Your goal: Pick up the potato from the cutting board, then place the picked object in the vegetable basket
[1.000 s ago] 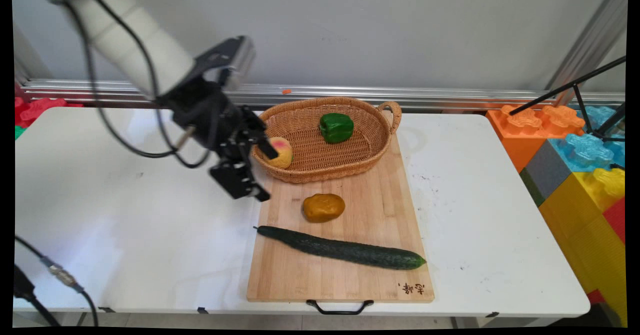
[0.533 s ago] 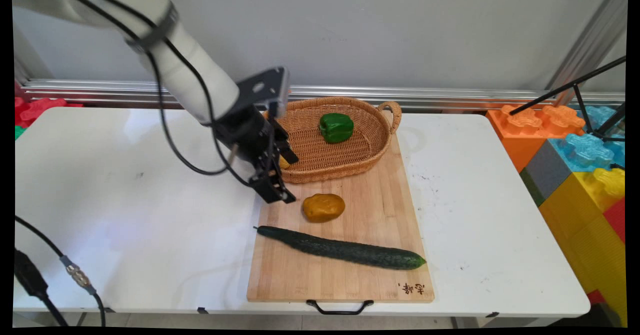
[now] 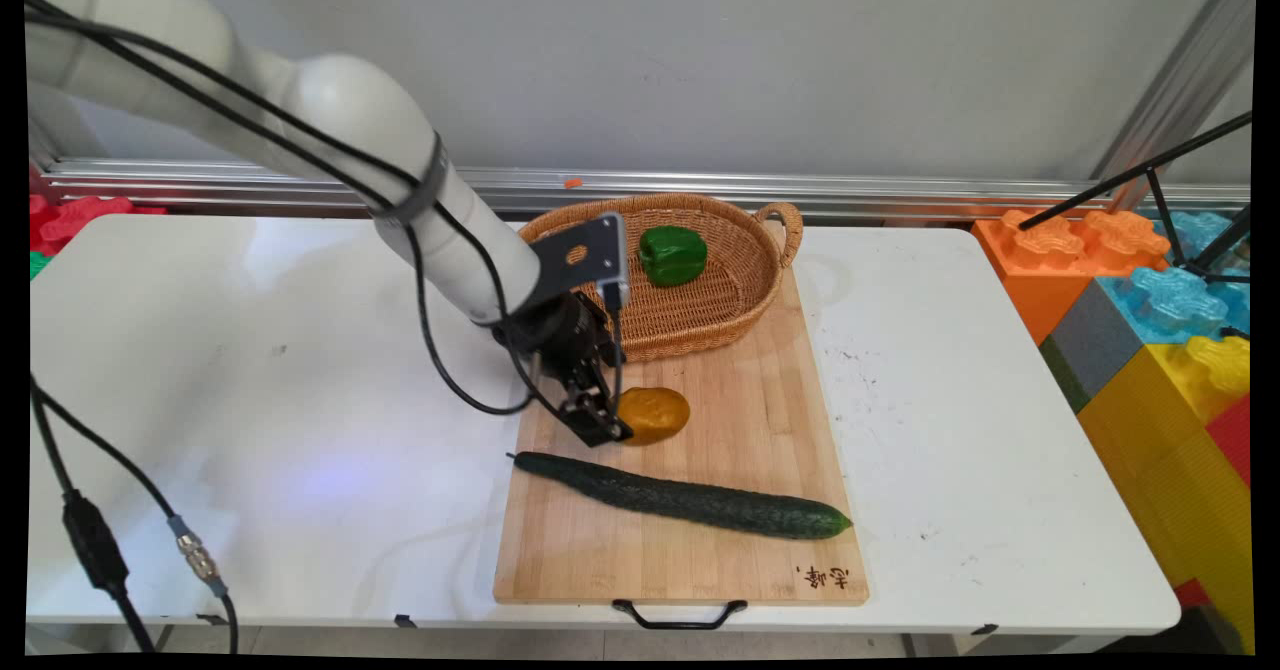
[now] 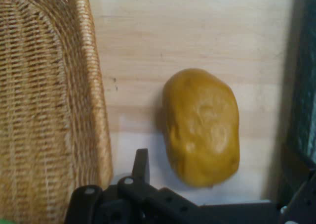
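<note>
Gripper (image 3: 606,428) is low over the board (image 3: 765,380), at the left end of the potato (image 3: 657,415). The claw stands wide, not yet around the potato, gripping nothing. The potato lies mid-board, between the basket (image 3: 772,272) at the far edge and the cucumber (image 3: 690,498) nearer the front. Pepper (image 3: 672,254) sits in the basket.

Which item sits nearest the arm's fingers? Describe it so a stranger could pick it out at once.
Find the pale wooden cutting board on the white table. Between the oval wicker basket at its far end and the long dark green cucumber lies a lumpy brownish-yellow potato. It alone is rounded, tan and outside the basket.
</note>
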Robot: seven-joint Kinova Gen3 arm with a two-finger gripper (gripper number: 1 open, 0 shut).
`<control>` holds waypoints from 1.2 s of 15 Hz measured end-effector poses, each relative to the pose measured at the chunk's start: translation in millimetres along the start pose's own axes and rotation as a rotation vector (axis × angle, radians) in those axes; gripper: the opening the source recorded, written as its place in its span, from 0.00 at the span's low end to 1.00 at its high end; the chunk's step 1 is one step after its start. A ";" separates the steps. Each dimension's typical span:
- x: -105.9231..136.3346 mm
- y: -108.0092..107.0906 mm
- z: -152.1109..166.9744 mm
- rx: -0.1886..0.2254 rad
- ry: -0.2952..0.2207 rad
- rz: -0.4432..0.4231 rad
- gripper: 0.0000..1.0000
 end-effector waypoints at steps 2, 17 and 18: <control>2.4 4.1 12.0 0.014 0.009 -0.007 1.00; 11.1 33.5 48.2 0.085 0.029 -0.005 0.00; 12.2 34.1 47.2 0.088 0.031 -0.005 0.00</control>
